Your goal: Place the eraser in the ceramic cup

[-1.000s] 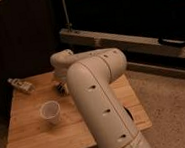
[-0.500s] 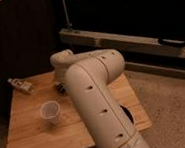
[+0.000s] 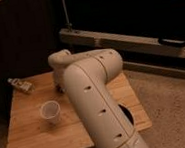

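Jaws behind the arm (image 3: 95,101), grip state untellable, over the table (image 3: 30,138) beyond the ceramic cup (image 3: 50,112).

From where I stand, the big white arm (image 3: 97,103) fills the middle of the scene, rising from the lower right and leaning up and to the left. Its thick section, dotted with small dark holes, ends in a rounded elbow (image 3: 102,62). From there a slimmer link runs left to a wrist joint (image 3: 59,58) that bends downward. The hand (image 3: 58,86) hangs below that wrist, close over the tabletop (image 3: 32,130), mostly hidden behind the arm.
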Controlling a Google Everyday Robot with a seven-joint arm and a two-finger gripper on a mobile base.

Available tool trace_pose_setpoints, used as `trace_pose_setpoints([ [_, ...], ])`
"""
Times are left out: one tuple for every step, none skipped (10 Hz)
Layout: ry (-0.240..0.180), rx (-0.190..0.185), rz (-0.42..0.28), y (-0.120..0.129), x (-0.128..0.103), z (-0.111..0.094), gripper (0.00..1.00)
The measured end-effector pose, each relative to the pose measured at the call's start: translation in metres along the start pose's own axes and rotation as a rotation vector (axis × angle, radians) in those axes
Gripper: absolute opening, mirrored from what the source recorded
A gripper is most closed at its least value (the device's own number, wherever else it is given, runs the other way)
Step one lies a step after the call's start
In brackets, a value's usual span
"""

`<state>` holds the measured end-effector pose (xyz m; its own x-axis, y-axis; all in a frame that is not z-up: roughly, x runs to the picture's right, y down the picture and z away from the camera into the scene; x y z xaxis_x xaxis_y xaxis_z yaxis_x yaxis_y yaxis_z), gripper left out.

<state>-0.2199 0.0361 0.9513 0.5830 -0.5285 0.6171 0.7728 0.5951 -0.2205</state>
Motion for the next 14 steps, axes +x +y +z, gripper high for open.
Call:
trace_pose_setpoints([
  [-0.008,-0.002,0.000,0.002,0.000,-0.003,0.03],
  [-0.033,0.006,0.021,0.008,0.006,-0.013,0.02],
  [-0.060,0.029,0.045,0.012,0.013,-0.027,0.02],
  [-0.096,0.069,0.073,0.018,0.022,-0.049,0.02],
  [-0.146,0.117,0.109,0.032,0.035,-0.081,0.02],
  [-0.192,0.167,0.136,0.044,0.044,-0.111,0.02],
  [-0.254,0.219,0.159,0.058,0.052,-0.141,0.02],
  [-0.329,0.280,0.170,0.067,0.056,-0.175,0.02],
  [-0.402,0.323,0.160,0.069,0.051,-0.199,0.02],
  [-0.483,0.365,0.138,0.069,0.042,-0.225,0.02],
  [-0.567,0.407,0.108,0.069,0.032,-0.253,0.02],
  [-0.658,0.446,0.064,0.067,0.017,-0.282,0.02],
  [-0.722,0.465,0.025,0.066,0.004,-0.300,0.02],
  [-0.844,0.492,-0.054,0.062,-0.023,-0.332,0.02],
])
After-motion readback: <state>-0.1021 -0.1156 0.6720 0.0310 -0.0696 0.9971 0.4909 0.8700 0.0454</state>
